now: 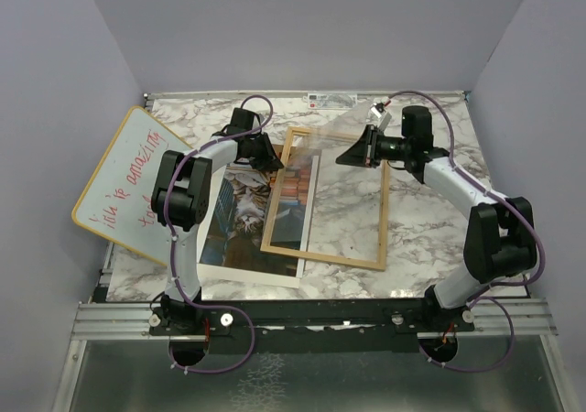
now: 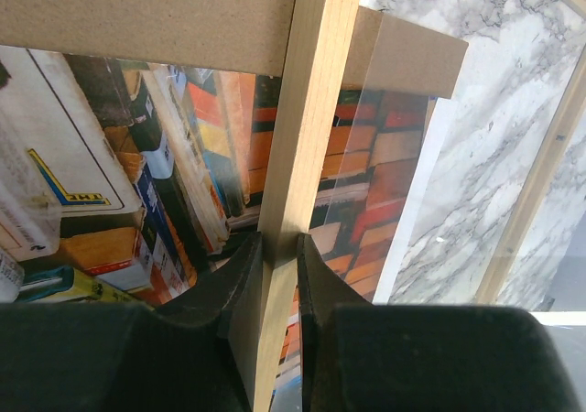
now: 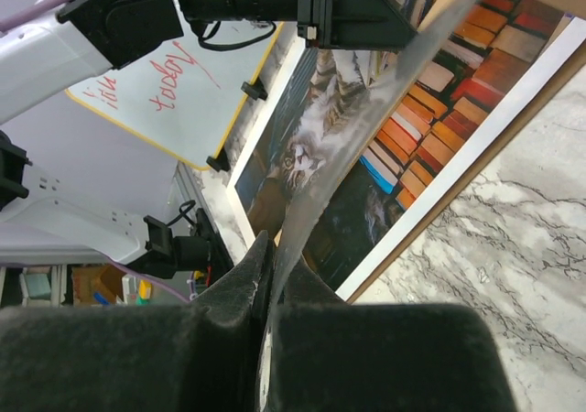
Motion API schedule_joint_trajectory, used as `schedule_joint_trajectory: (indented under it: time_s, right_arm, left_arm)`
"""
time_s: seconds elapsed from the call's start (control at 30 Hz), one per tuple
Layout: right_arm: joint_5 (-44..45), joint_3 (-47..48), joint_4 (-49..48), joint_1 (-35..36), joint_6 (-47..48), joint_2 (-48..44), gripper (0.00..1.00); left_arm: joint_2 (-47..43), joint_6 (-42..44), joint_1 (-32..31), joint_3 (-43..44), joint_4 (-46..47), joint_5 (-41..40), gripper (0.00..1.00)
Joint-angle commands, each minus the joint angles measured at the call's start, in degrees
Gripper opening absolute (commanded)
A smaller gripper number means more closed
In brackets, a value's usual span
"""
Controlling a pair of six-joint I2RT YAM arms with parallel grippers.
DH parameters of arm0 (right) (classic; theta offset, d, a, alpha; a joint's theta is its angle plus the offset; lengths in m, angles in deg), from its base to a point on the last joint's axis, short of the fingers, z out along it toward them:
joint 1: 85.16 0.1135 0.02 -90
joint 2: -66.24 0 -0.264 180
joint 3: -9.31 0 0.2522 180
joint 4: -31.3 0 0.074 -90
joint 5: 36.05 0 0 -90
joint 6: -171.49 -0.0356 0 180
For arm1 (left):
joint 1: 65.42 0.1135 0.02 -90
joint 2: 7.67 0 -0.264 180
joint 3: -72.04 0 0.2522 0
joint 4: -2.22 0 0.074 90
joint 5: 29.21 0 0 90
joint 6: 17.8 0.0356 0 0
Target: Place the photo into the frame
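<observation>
Photo (image 1: pixel 240 220) lies flat on the surface (image 1: pixel 421 247), long axis near-to-far, left of the frame (image 1: pixel 322 256) and partly beneath its left rail. Left tool (image 2: pixel 279 247), nearer, clamps that rail. Right tool (image 3: pixel 275 265) pinches the raised clear pane (image 3: pixel 380 110); the pane's outline is hard to trace.

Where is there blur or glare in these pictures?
Top view: evenly lit, the clear pane reads as a pale haze. Left wrist view: the left gripper, clamped on the frame, is dark and soft; the photo is sharp. Right wrist view: the pane is a blurred grey streak pinched in the right gripper.
</observation>
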Motion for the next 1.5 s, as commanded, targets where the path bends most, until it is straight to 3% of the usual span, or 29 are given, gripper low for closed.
schedule_joint_trajectory:
  time_s: [0.0, 0.23, 0.57, 0.97, 1.17, 1.47]
  right_arm:
    - [1.89, 3.34, 4.46, 0.27, 1.81, -1.33, 0.01]
    - [1.37, 5.85, 7.7, 0.27, 3.43, -0.96, 0.01]
    - [3.66, 7.82, 13.6, 0.31, 6.52, -2.07, 0.01]
    - [10.38, 17.93, 30.1, 0.27, 10.27, -1.4, 0.01]
    - [15.27, 26.61, 43.97, 0.27, 6.66, 4.52, 0.01]
    - [15.05, 29.43, 46.99, 1.13, 2.71, 5.81, 0.01]
  left_arm:
    - [4.93, 1.63, -0.4, -3.07, -8.85, -3.19, 0.06]
    - [5.06, 1.98, -0.4, -3.32, -8.82, -2.94, 0.14]
    - [4.99, 2.34, -0.4, -3.1, -8.83, -3.55, 0.14]
    - [4.8, 1.29, -0.47, -3.38, -8.41, -2.06, 0.13]
    - [3.01, -2.62, -2.21, -5.62, -6.06, -0.28, 0.08]
    - [0.47, -8.59, -4.97, -9.49, -1.66, -0.89, 0.0]
